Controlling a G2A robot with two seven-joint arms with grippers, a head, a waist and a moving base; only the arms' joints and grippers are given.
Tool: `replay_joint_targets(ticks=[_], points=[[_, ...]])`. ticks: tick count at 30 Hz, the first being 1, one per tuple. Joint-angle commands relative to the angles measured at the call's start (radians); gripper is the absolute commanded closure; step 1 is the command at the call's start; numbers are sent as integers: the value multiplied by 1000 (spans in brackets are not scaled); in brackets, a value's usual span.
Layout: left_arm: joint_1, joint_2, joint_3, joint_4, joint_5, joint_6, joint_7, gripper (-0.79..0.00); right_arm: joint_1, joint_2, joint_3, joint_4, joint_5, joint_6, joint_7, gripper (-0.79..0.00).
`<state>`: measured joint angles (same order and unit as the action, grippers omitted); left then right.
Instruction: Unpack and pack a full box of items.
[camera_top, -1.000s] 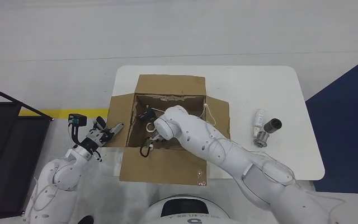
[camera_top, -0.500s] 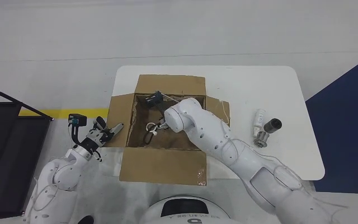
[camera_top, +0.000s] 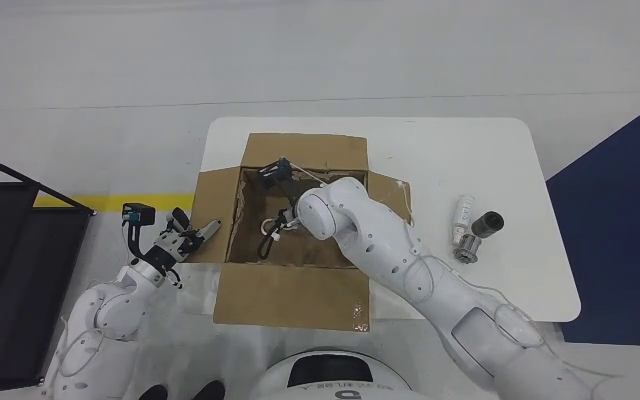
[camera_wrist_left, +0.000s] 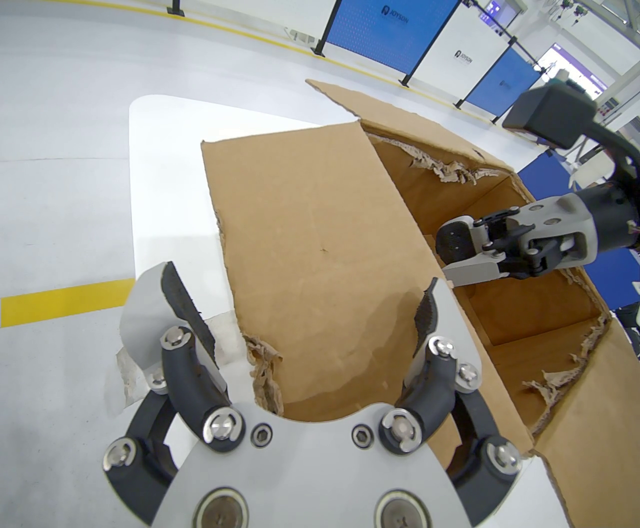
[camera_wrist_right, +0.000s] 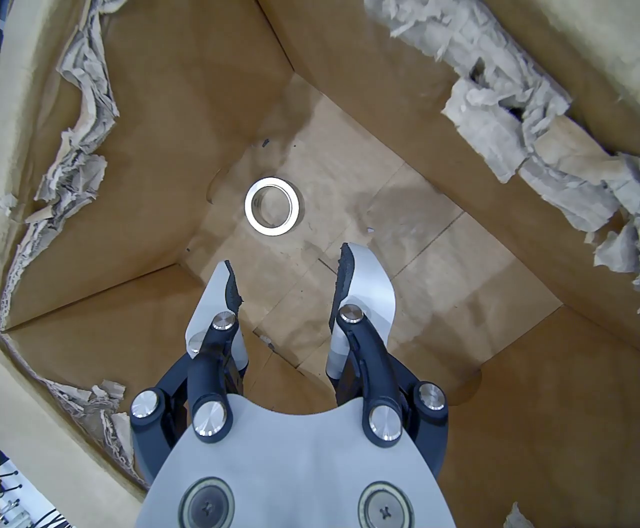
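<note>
1. Now the right claw (camera_wrist_right: 287, 274) is inside the open cardboard box (camera_top: 290, 290), well above its floor. Its two fingers stand apart and hold nothing.
2. One metal ring (camera_wrist_right: 272, 205) lies flat on the floor of the box. It is below and ahead of the fingertips of the right claw and close to one wall, not touching the claw.
3. The left claw (camera_wrist_left: 299, 292) is also spread wide and empty. It hovers at the left side of the box, just beside the left flap.
4. On the counter (camera_top: 450, 150), well to the right of the box, three unpacked things lie close together: a white bottle-like piece (camera_top: 460, 213), a dark cylinder (camera_top: 488, 223) and a small metal part (camera_top: 467, 250).
5. I judge that unpacking is in hand and that the ring is the next thing to take out.
6. The ring looks stiff and smooth, so it will not bend, but it may slip between the pads. It seems small and rather dense, and no load for the claw.
7. Because it lies flat and low, a pinch across the outer rim from above must go nearly down to the cardboard. Perhaps it is safer to put one finger inside the hole and one outside, and so pinch the band itself.
8. The near wall leaves little room on that side, so a finger could catch the cardboard or push the ring away.
</note>
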<state>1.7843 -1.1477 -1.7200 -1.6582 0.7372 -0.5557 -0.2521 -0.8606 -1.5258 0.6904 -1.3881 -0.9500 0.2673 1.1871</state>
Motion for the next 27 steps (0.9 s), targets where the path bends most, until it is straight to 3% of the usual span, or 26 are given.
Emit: replay_joint_targets(ticks=[1,14,15,21,22,27], points=[[0,0,0,0,0,0,0,-785,0,0,0,0,0,0,0,-379],[0,0,0,0,0,0,0,-785,0,0,0,0,0,0,0,-379],[0,0,0,0,0,0,0,-785,-5,0,-3,8,-7,-5,-9,-785],[0,0,0,0,0,0,0,-785,38,-32,-55,120,-45,70,-50,-760],[0,0,0,0,0,0,0,-785,46,-43,-72,142,-46,85,-61,-785],[0,0,0,0,0,0,0,-785,62,-74,-109,186,10,82,-66,-785]])
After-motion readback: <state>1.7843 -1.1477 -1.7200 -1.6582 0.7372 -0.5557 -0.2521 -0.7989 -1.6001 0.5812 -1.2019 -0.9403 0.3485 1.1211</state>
